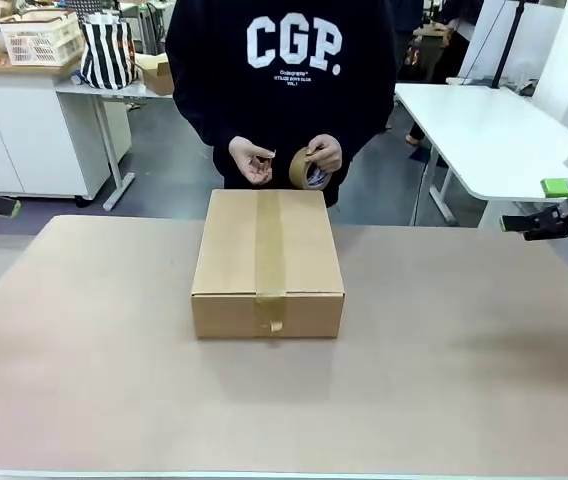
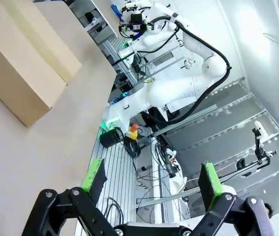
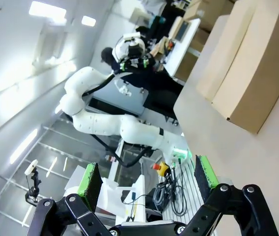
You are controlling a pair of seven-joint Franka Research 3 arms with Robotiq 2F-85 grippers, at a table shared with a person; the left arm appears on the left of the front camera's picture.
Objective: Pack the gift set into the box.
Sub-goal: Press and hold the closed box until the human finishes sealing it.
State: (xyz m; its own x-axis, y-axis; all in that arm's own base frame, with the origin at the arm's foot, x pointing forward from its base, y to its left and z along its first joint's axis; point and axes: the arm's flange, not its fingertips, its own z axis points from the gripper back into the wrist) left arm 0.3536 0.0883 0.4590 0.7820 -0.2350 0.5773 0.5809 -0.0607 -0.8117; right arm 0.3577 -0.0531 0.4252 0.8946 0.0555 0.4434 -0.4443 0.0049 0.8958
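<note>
Box: mid-table, flaps shut, tape strip along top | person's hands: holding tape roll behind it | left gripper, right gripper: fingers spread, empty, well apart from box | step: sealing, seemingly final | next: likely pressing down loose tape end.

Grey floor, a white table at right, white cabinets at left.

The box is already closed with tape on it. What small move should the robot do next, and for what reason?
Probably none yet: both arms should wait at the sides. The box is shut, with a tape strip along its top, and the person's hands hold the tape roll just behind it. The left gripper and right gripper are open and empty, away from the box.
</note>
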